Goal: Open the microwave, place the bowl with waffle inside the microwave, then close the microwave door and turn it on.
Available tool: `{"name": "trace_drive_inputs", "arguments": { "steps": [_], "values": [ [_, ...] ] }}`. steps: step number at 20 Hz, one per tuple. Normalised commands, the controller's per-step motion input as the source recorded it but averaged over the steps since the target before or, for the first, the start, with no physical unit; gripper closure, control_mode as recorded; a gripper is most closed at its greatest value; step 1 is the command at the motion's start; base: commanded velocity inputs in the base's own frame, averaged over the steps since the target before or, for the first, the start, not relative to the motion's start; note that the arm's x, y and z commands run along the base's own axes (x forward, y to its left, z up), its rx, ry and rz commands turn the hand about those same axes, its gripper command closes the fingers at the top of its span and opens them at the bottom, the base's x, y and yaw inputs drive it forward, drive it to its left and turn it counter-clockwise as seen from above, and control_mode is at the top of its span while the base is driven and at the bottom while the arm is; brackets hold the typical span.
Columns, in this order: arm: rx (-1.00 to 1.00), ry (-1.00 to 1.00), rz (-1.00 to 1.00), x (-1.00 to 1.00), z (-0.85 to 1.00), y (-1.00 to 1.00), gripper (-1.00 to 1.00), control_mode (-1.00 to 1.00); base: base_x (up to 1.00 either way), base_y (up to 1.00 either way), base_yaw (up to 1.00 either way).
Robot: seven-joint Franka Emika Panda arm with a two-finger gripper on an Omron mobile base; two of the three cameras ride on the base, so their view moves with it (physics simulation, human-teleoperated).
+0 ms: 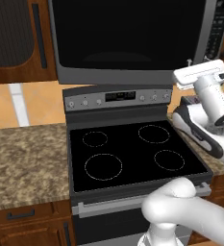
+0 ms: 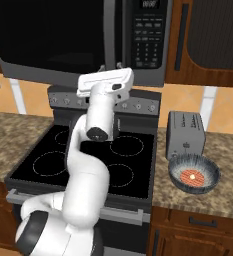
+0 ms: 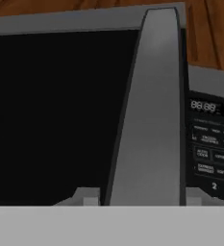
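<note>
So the gripper (image 3: 142, 198) was right up at the microwave door (image 3: 51, 110), fingers (image 3: 87, 197) either side of the base of the long handle bar (image 3: 152, 110), still a bit of gap showing, so open around it and couldn't tell if it was actually touching. The hand view had the keypad (image 3: 212, 144) right beside the handle. The right base view showed what the left one didn't: the bowl (image 2: 194, 173) with the waffle (image 2: 191, 176) on the granite counter (image 2: 223, 195), just in front of the toaster (image 2: 186, 134). The microwave (image 1: 132, 38) hung slightly ajar above the stove (image 1: 132, 153).
</note>
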Motion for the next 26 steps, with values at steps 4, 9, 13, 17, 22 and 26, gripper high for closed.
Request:
{"name": "trace_drive_inputs", "arguments": {
  "steps": [4,9,13,17,22,26],
  "values": [
    [-0.31,0.48,0.31,-1.0,0.97,0.82,1.0,-1.0,0.0,0.0,0.0],
    [-0.38,0.29,0.29,-1.0,0.43,0.67,1.0,-1.0,0.0,0.0,0.0],
    [-0.39,0.28,0.29,-1.0,0.37,0.74,1.0,-1.0,0.0,0.0,0.0],
    [-0.44,0.29,0.27,-1.0,0.37,0.96,1.0,-1.0,0.0,0.0,0.0],
    [-0.51,0.31,0.25,-1.0,0.37,1.0,1.0,-1.0,0.0,0.0,0.0],
    [-0.54,0.29,0.26,-1.0,0.23,1.0,1.0,-1.0,0.0,0.0,0.0]
  ]
}}
